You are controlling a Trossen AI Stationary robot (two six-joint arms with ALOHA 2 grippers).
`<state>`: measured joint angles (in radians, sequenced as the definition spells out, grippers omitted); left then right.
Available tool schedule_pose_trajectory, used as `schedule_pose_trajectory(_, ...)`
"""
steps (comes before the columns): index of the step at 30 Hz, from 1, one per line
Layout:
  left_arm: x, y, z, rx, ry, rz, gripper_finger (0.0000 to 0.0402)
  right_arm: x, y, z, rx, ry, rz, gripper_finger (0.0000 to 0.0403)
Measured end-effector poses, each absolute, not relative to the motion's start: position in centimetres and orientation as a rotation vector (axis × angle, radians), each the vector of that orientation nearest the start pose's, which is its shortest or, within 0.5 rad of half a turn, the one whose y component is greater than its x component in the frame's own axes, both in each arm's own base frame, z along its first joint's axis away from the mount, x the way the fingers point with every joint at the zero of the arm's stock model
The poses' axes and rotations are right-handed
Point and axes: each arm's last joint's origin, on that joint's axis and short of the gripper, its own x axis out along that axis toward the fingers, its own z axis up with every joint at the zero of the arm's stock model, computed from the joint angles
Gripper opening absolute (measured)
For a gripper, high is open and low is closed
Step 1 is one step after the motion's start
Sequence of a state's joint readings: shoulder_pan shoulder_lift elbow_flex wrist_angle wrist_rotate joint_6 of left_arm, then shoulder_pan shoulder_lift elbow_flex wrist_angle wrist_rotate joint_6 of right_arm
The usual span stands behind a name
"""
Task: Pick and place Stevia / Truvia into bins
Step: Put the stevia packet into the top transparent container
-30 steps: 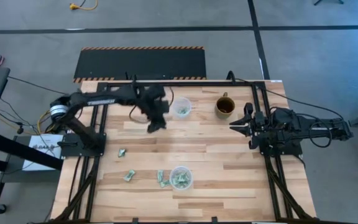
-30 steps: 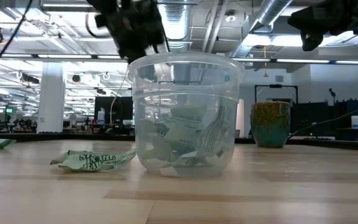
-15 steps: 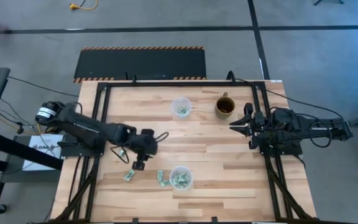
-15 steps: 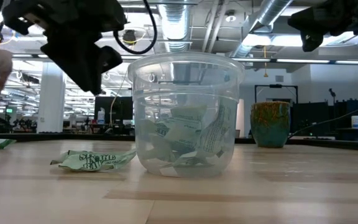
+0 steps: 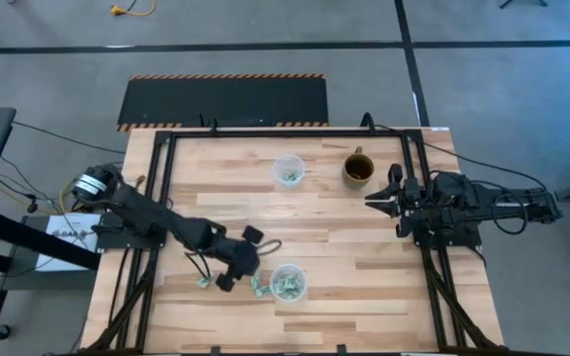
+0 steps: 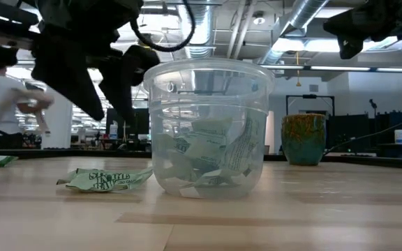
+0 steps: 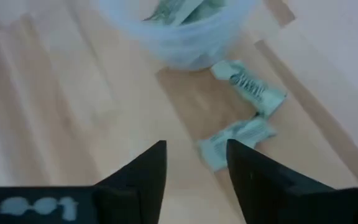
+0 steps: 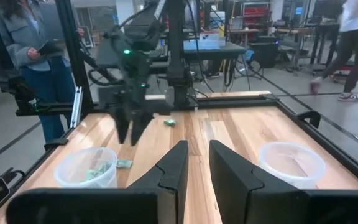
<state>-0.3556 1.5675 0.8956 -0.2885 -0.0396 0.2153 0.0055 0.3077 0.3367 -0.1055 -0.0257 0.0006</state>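
From above, the left gripper (image 5: pixel 234 267) is seen low over the table (image 5: pixel 364 267), just beside the near cup (image 5: pixel 288 283). Its jaws are spread and nothing is held. Two packets lie between the gripper and that cup, and another packet (image 5: pixel 204 282) lies on its other side. More packets are seen inside the near cup. The far cup (image 5: pixel 288 170) is set well apart, near the mug (image 5: pixel 357 169). The right gripper (image 5: pixel 382 200) is kept at the table's right edge, its jaws a little apart.

From the table top, the near cup (image 6: pixel 208 129) is seen with packets piled in it. A packet (image 6: pixel 107 179) lies just beside it, under the left gripper (image 6: pixel 107 101).

In the left wrist view, two packets (image 7: pixel 248 92) (image 7: pixel 232 138) are seen beside the cup (image 7: pixel 185 37), past the spread fingers (image 7: pixel 143 180).

In the right wrist view, both cups (image 8: pixel 87 167) (image 8: pixel 291 160) are seen, and the fingers (image 8: pixel 174 171) are a little apart.
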Motion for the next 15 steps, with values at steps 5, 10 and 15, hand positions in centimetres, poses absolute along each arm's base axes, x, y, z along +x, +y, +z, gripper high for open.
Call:
schedule_pose_trajectory(5,29.7,-11.7,17.1,0.463,0.977,-0.435,0.0180,10.8,0.1,24.2,0.001,0.083,0.031,0.0059)
schedule_pose_trajectory(10,29.9,-12.7,16.1,0.586,0.992,-0.527,0.0186,10.8,0.1,24.3,0.001,0.083,0.031,0.0059)
schedule_pose_trajectory(15,30.0,-14.1,15.3,0.758,0.999,-0.621,0.0187,10.8,0.1,24.2,0.002,0.094,0.031,0.0059)
